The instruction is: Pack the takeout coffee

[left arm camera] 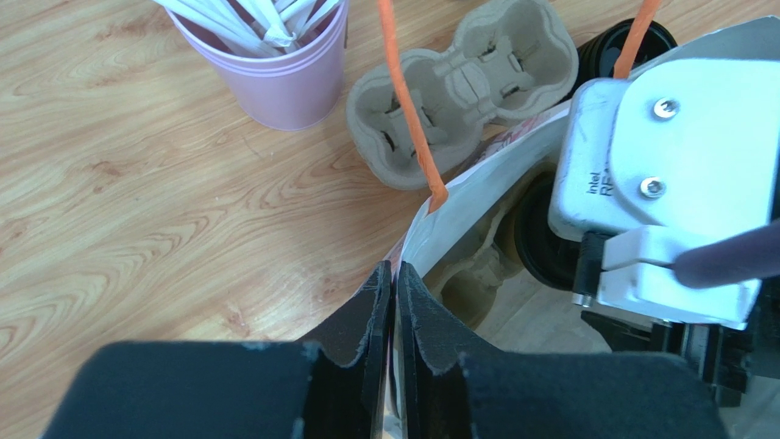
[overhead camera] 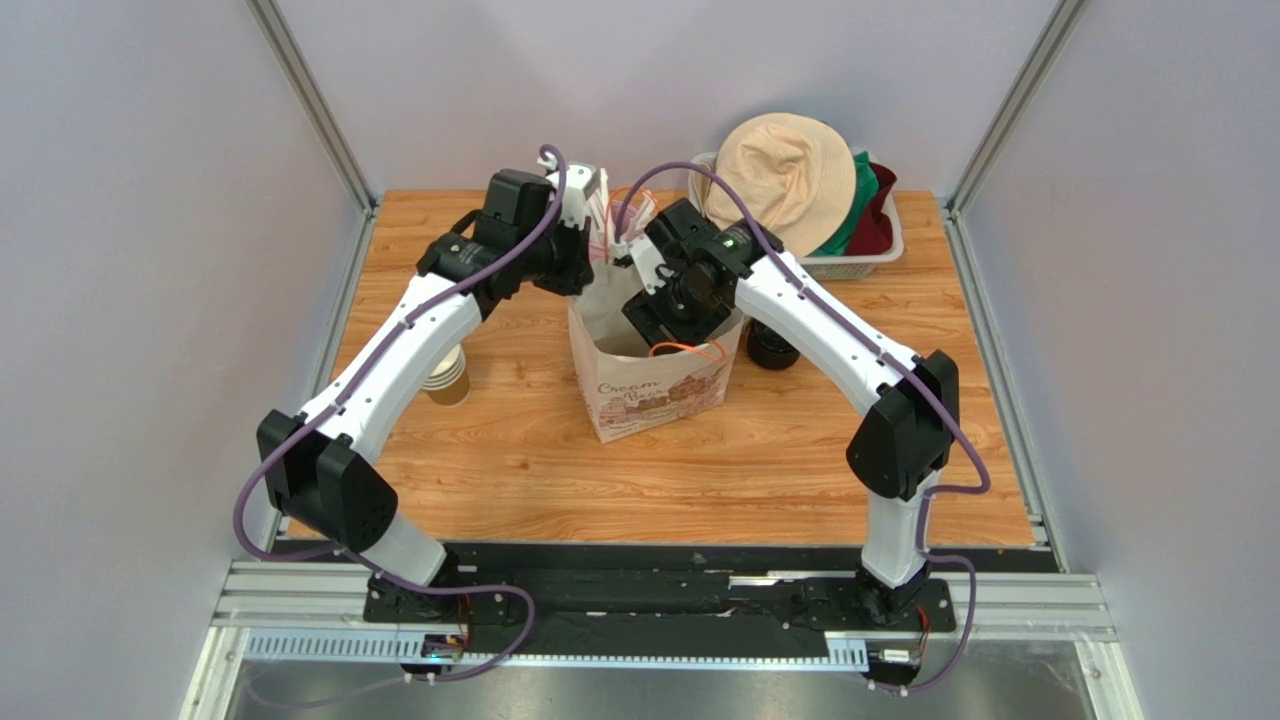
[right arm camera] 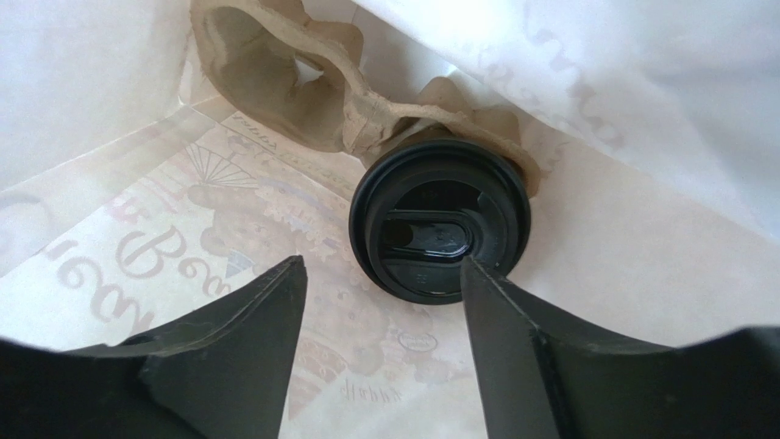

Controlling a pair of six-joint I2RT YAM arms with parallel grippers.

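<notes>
One bag (overhead camera: 649, 375), one lidded cup (right arm camera: 439, 219), two pulp carriers (left arm camera: 462, 87)

Takeout coffee (right arm camera: 438, 219): cup walls hidden beneath lid; carrier (right arm camera: 275, 73) edge-cropped.

You have a light wood-grain counter (overhead camera: 526, 480) enclosed by plain pale grey walls (overhead camera: 150, 225), with aluminium posts (overhead camera: 308, 98) at the back corners.

My left gripper (left arm camera: 395, 279) pinches the rim of the white paper bag with orange handles (left arm camera: 467, 187). Beside it, on the wooden table (left arm camera: 137, 201), I see a pink plastic cup of white straws (left arm camera: 284, 82) and a brown cardboard cup tray (left arm camera: 458, 82)
</notes>
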